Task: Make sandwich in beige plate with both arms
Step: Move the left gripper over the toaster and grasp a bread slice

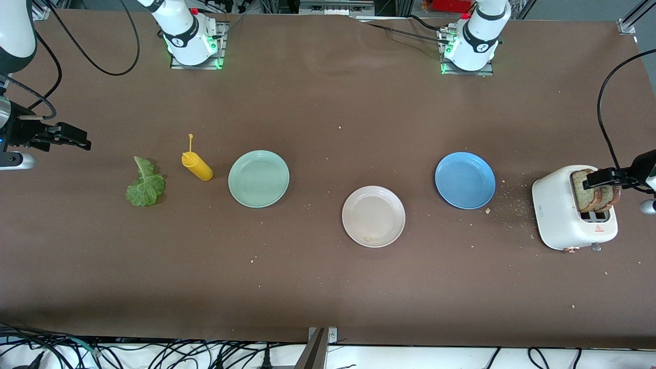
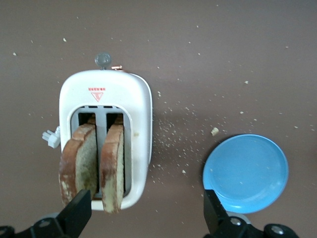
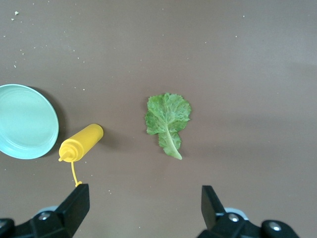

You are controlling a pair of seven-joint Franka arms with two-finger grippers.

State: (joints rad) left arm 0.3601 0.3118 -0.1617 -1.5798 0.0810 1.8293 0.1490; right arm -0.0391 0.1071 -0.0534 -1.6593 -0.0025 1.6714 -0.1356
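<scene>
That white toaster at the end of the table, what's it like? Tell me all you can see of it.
The toaster is a small, glossy white, rounded box with two slots on top, a red mark by the slots and a small lever at one end. It stands on the brown table at the left arm's end, beside the blue plate. Two bread slices with brown crusts stand upright in it, one per slot, sticking well out. Crumbs lie scattered between it and the plate. The left gripper hangs open over it, touching nothing.
</scene>
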